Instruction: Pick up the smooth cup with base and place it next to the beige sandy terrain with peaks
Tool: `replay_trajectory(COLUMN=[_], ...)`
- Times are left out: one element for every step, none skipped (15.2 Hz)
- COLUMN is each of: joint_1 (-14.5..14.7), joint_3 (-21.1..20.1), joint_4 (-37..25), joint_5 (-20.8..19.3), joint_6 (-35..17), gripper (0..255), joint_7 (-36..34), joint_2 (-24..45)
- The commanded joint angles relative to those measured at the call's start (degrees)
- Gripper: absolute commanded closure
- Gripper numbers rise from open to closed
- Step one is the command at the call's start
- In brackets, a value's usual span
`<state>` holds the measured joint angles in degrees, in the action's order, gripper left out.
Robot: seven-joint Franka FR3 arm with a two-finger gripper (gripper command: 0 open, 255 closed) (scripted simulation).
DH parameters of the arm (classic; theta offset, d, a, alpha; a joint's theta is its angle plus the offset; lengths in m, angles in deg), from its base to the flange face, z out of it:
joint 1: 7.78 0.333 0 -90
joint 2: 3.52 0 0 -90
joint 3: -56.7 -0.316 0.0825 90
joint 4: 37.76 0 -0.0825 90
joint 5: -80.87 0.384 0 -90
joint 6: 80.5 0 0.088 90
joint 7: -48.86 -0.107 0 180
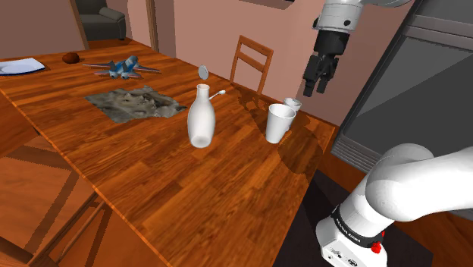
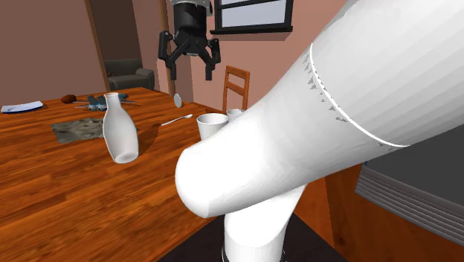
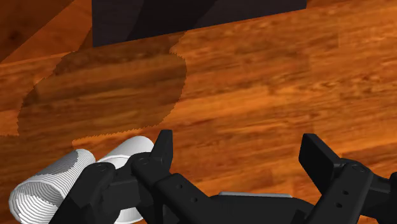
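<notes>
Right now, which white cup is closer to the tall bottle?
The plain white cup standing in front in the shoulder view. The other cup peeks out behind it, farther from the white bottle.

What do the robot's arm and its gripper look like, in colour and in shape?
The arm is made of thick, rounded white segments. Near its foot runs a black band with small white lettering, and beside it sits a small red part. The gripper is all black, with two angular fingers.

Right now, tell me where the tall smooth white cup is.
In the shoulder view, the tall smooth white cup stands on the wooden table right of the white bottle, just in front of a smaller white cup.
</notes>
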<state>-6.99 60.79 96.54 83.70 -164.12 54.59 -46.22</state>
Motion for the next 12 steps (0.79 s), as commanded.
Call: replay_trajectory(joint_1=[0.0, -0.12, -0.26, -0.4, -0.56, -0.72, -0.89, -1.08, -1.29, -1.52, -1.77, -2.02], joint_3=[0.0, -0.28, -0.55, -0.81, -1.06, -1.28, -1.5, -1.7, -1.9, -2.09, -2.28, -2.45], joint_4=[0.0, 0.86, 1.64, 2.35, 2.98, 3.53, 4.0, 4.38, 4.69, 4.91, 5.04, 5.08], joint_5=[0.0, -0.59, -1.2, -1.81, -2.44, -3.08, -3.75, -4.43, -5.13, -5.86, -6.62, -7.41], joint_6=[0.0, -2.12, -4.25, -6.37, -8.5, -10.61, -12.72, -14.81, -16.89, -18.94, -20.97, -22.96], gripper=[0, 0, 0, 0, 0, 0, 0, 0, 0, 0, 0, 0], joint_7=[0.0, -0.12, -0.27, -0.45, -0.66, -0.91, -1.18, -1.49, -1.83, -2.2, -2.61, -3.06], joint_2=[0.0, 1.01, 2.1, 3.27, 4.52, 5.85, 7.24, 8.71, 10.25, 11.86, 13.52, 15.25])
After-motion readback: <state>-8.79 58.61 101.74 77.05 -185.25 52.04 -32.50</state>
